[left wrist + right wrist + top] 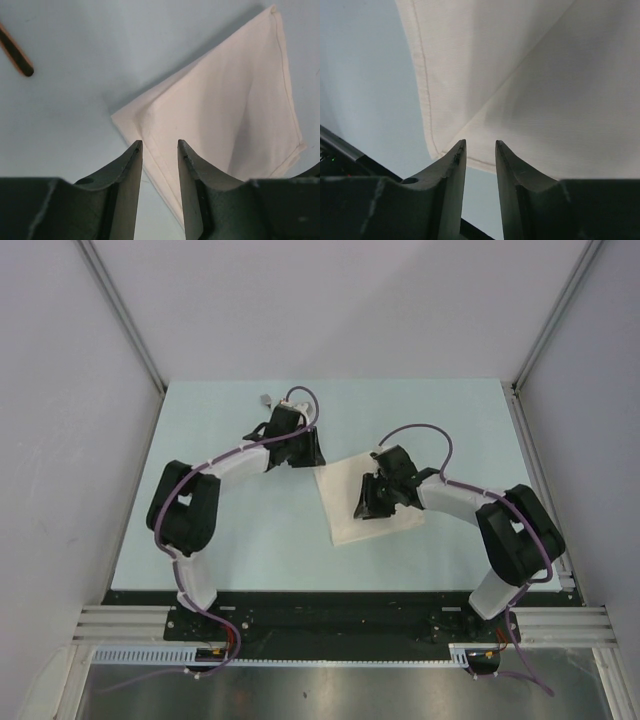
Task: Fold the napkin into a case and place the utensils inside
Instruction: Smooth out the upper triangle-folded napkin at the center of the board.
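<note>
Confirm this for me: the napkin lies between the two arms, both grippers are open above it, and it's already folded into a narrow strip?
Not a narrow strip. The top view shows the napkin as a broad, roughly square piece lying at an angle on the table. The rest stands: it lies between the arms, and the left gripper and right gripper are both open above it.

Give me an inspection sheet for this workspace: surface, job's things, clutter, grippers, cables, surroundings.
Surface: pale blue table, flat.
Job's things: napkin unfolded, lying flat mid-table; a slim dark handle, likely a utensil, lies apart from it.
Clutter: nothing seen.
Grippers: left gripper and right gripper both above the napkin, jaws apart, empty.
Cables: purple cables loop along both arms.
Surroundings: grey walls, metal frame rails.
</note>
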{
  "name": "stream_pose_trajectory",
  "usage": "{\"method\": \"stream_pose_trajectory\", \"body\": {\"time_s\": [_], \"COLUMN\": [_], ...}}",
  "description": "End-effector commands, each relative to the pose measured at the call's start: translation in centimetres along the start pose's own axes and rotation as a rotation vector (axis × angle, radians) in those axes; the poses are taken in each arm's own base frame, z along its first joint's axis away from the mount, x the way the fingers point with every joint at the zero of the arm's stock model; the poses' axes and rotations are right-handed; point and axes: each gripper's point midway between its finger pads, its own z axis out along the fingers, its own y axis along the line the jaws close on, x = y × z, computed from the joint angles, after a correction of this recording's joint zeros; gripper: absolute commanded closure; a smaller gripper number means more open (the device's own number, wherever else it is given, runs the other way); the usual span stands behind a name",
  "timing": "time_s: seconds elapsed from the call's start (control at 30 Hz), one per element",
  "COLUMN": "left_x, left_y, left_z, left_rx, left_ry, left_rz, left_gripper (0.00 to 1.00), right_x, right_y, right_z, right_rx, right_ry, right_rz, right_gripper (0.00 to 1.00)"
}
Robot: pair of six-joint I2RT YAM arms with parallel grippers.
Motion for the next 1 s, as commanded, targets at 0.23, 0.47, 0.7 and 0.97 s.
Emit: {"method": "stream_pose_trajectory", "body": {"time_s": [0.23,0.47,0.7,0.97], "left_x": [-2.3,-1.3,-1.8,-1.6], "left_y": [-1.1,-0.4,-0.2,0.4], "left_z": [3.7,4.5,3.7,2.0], "left_rx": [0.077,0.043,0.010,-0.034], "left_ry": [-0.065,-0.039,-0.058,-0.073], "left_rz": [0.127,0.125,0.114,0.075], "left_gripper": [0.63,0.66,0.89,0.92], "right_x": [-0.6,-0.5,0.3,1.0], "right_y": [3.6,4.1,5.2,6.5], "right_z": [-0.5,-0.4,0.3,1.4], "right_rx": [-0.199,-0.218,-0.220,-0.207], "right_ry": [-0.029,-0.028,-0.002,0.017], "right_rz": [-0.027,-0.034,-0.065,-0.105], "right_gripper": [0.67,0.68,0.68,0.69]}}
